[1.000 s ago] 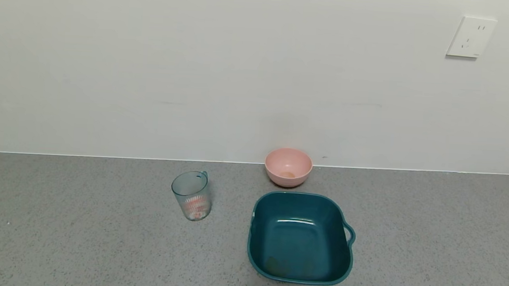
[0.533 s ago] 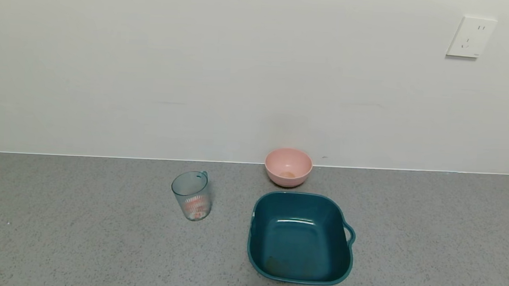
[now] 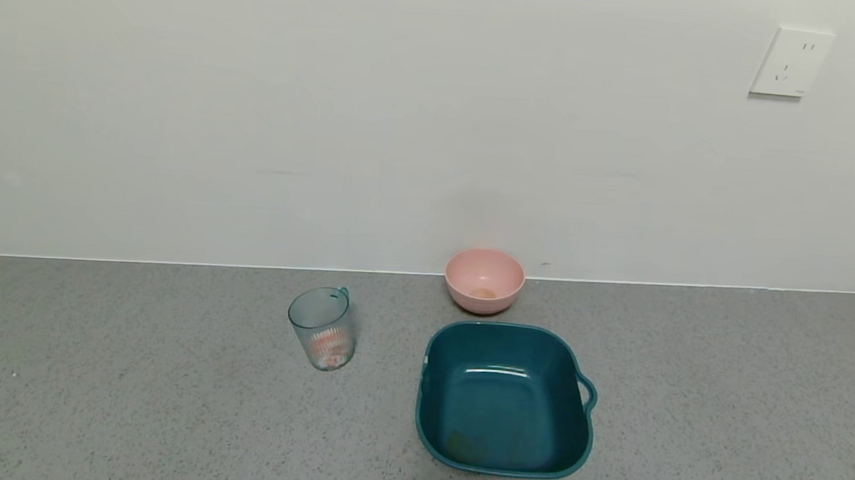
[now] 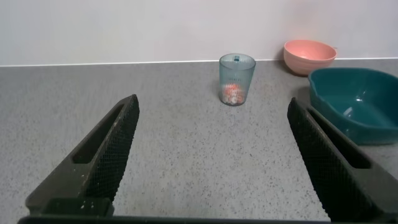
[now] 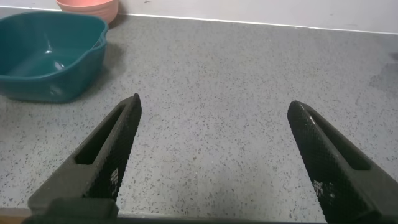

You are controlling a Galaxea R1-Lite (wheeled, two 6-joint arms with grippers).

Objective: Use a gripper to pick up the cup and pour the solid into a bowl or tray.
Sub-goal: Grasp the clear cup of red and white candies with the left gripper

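Standing upright on the grey speckled counter (image 3: 134, 400), left of centre, the cup (image 3: 322, 327) is untouched — a clear blue-green ribbed cup with a small handle at its far rim. The solid (image 3: 329, 350) sits in its lower part: white and orange-red pieces, too small to make out singly. The left gripper (image 4: 214, 158) shows only in the left wrist view, high over the counter on the near side, fingers (image 4: 102, 155) spread wide with nothing between them; the cup (image 4: 237, 79) stands well beyond it, roughly in line with the gap.

Right of the cup, apart from it, is the dark teal basin (image 3: 505, 399), rounded-square, loop handle on its right side, interior bare apart from a faint smudge near its near-left corner. Just behind it, against the white wall (image 3: 404, 122), a small pink bowl (image 3: 485, 280).

Farther right, the right gripper (image 5: 214, 155) — seen only in its own wrist view — hangs over bare counter, fingers (image 5: 106, 152) likewise spread, holding nothing; the basin (image 5: 50, 56) lies off to its left. A wall socket (image 3: 792, 61) sits high at far right.
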